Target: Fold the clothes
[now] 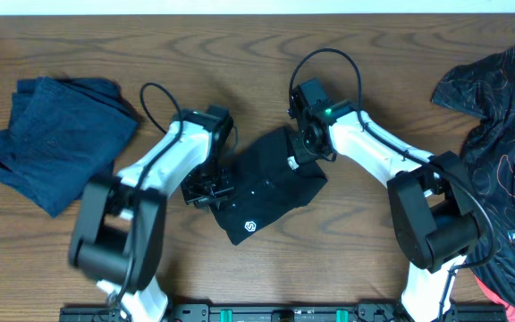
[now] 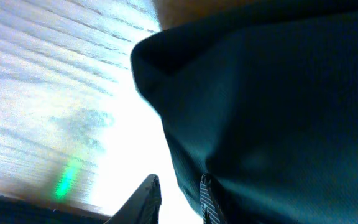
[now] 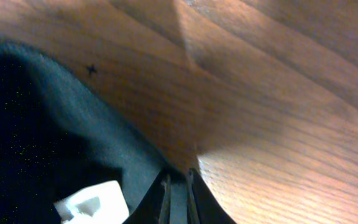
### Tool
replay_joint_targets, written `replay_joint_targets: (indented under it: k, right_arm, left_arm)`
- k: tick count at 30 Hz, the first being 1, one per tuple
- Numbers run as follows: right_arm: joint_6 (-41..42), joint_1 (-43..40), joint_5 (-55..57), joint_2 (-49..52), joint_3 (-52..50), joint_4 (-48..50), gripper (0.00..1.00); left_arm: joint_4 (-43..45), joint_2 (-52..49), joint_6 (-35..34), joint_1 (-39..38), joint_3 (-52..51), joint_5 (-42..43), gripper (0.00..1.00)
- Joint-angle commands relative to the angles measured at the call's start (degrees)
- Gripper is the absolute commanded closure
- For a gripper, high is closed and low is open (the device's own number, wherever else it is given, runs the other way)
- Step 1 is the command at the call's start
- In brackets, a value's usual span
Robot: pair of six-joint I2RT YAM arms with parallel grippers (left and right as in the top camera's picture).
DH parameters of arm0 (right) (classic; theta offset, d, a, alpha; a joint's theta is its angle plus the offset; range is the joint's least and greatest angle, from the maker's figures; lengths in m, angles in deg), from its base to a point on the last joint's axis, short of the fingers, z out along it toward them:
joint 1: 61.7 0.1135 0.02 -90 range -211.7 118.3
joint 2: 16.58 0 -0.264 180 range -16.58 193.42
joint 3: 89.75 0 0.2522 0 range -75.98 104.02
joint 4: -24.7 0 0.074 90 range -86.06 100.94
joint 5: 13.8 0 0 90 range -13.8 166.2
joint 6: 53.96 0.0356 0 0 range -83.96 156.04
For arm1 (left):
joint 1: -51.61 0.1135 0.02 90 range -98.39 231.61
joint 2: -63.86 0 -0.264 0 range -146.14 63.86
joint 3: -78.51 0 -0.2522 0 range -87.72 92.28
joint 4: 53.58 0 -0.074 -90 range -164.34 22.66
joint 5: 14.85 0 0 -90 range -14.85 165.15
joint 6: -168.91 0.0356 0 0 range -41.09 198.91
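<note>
Lying on the wooden table (image 1: pixel 240 36) in the overhead view are three lots of clothing. A black garment (image 1: pixel 271 183) sits crumpled at the centre, a dark blue garment (image 1: pixel 56 139) lies folded at the left, and a black patterned garment (image 1: pixel 499 125) with thin reddish lines is heaped at the right edge. A small white logo (image 1: pixel 249 225) shows on the near part of the black garment. Two arms reach in. The left tool (image 1: pixel 211 188) sits at the black garment's left edge, and the right tool (image 1: pixel 302 154) sits at its upper right corner, beside a small white tag (image 1: pixel 291 164). Both touch the cloth; from here I cannot tell how far either is open.

Seen from the left wrist, the black garment (image 2: pixel 272 106) fills the right side of the frame, above a pale, washed-out table (image 2: pixel 55 81). The left tool (image 2: pixel 179 182) stands slightly parted, with bright table showing between the fingers (image 2: pixel 146 196). The cloth's edge lies against the right-hand finger and is not pinched.

Seen from the right wrist, the black garment (image 3: pixel 36 143) covers the lower left, with a white label (image 3: pixel 92 202) near the bottom edge. The right tool (image 3: pixel 179 177) is nearly closed, its fingers (image 3: pixel 165 199) almost parallel. A thin strip of the dark cloth's edge is gripped between them, just above the wood grain.
</note>
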Motion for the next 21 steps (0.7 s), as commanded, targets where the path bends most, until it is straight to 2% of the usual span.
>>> replay_joint_targets:
  k: [1, 2, 4, 5, 9, 13, 17, 21]
  right_arm:
    - [0.1, 0.4, 1.8, -1.2, 3.4, -2.8, 0.91]
    - [0.7, 0.4, 1.8, -2.2, 3.9, -3.9, 0.91]
    - [0.9, 0.4, 1.8, -5.4, 4.6, -6.1, 0.89]
    - [0.9, 0.4, 1.8, -7.0, 4.6, -7.0, 0.89]
    - [0.9, 0.4, -1.0, -12.3, 4.6, -13.4, 0.87]
    - [0.9, 0.9, -8.2, -12.9, 4.2, -21.4, 0.87]
    - [0.9, 2.3, -14.4, -12.8, -0.5, -22.4, 0.86]
    - [0.9, 3.6, -17.6, -12.8, -6.4, -19.1, 0.86]
  left_arm:
    - [0.3, 8.5, -2.7, 0.7, 0.0, -4.3, 0.72]
    - [0.7, 10.3, -2.7, 0.9, 0.0, -6.2, 0.64]
    - [2.4, 13.7, -2.4, 1.3, 0.0, -10.3, 0.31]
    - [4.2, 15.0, -0.6, 1.5, 0.0, -10.8, 0.25]
    - [14.6, 17.2, 12.2, 1.6, 0.0, -8.7, 0.22]
    - [23.2, 15.0, 21.2, 1.6, 0.0, -4.2, 0.20]
    - [27.3, 9.9, 22.5, 2.1, 0.0, -3.0, 0.20]
    - [27.1, 4.1, 22.5, 2.5, 0.0, 2.1, 0.20]
